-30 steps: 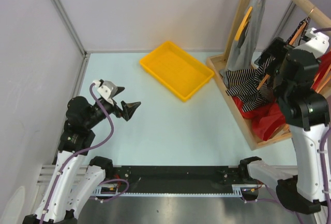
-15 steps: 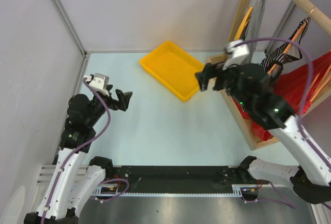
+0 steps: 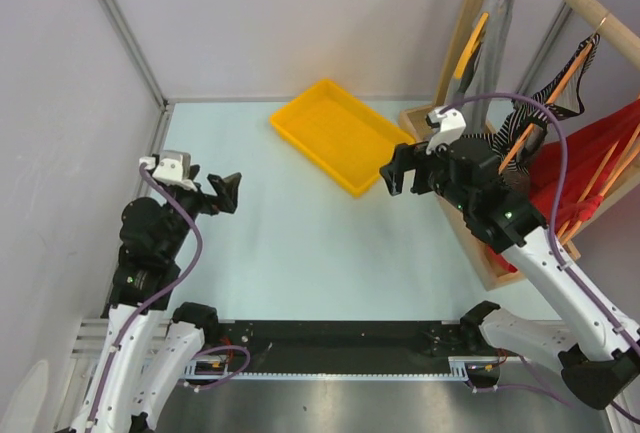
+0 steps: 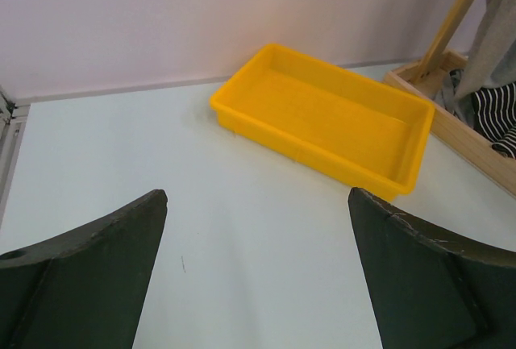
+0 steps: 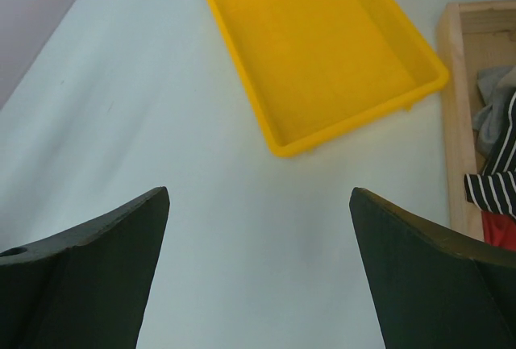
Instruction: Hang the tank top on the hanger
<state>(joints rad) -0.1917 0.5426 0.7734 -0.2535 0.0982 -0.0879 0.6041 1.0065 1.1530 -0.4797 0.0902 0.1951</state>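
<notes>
We saw the left gripper [image 4: 258, 204] released, empty over the table [image 3: 300, 243], the right gripper [image 5: 259, 196] likewise spread wide near the yellow tray [image 3: 340, 135], the tank top [image 3: 522, 121] hanging on the hanger [image 3: 564, 83] from the wooden rack [image 3: 480, 13], right side.

You are working in a robotics lab test cell: plain pale panel walls [image 3: 300, 13], joined by a metal strut [image 3: 120, 28], are closing in a pale table [image 3: 300, 243] on its far and left sides. The left arm [image 3: 150, 243] and the right arm [image 3: 520, 243] are standing by a black rail [image 3: 340, 338] at the near edge, trailing purple cables [image 3: 190, 243]. A yellow tray [image 3: 340, 133] at the far middle and a wooden rack [image 3: 467, 33] on the right are sitting there as staged props.
</notes>
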